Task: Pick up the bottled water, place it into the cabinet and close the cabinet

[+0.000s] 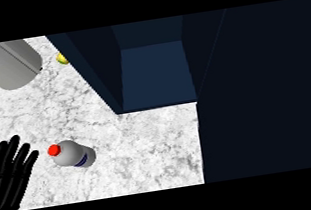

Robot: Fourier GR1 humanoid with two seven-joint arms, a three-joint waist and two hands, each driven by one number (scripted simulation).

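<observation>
Water bottle (72, 155) with red cap upright on the marble bench (149, 143), just right of the left hand (4, 175), its fingers (19, 157) straight and spread, holding nothing, open dark cabinet (153, 72) beyond, bare marble between, grey cylinder (3, 64) far left, perhaps a lemon (62, 58) beside it.

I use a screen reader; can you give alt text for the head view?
A water bottle with a red cap stands on the marble counter, beside the open left hand. Behind it, a dark blue cabinet is open.
</observation>
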